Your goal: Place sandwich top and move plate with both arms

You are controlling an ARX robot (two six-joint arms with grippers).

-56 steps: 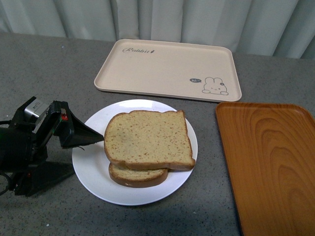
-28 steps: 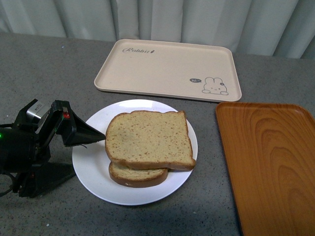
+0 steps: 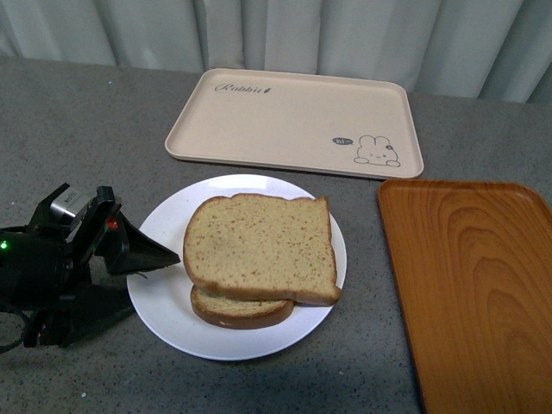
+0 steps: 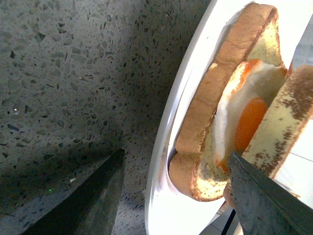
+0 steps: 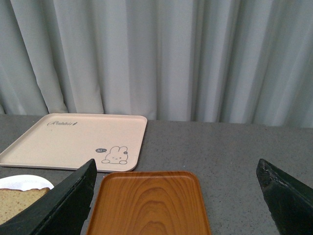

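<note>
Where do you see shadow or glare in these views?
Front view: even and sharp, soft shadow under the left tool on the table. Left wrist view: plate blown out white, table darkly shadowed. Right wrist view: even light, right tool dark and featureless.

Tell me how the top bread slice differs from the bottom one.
The top slice is wider and squarish; the bottom slice is smaller, peeking out at the near edge. The top slice's crust is thin and light brown; the bottom slice's is darker. Both are tan bread on the white plate.
</note>
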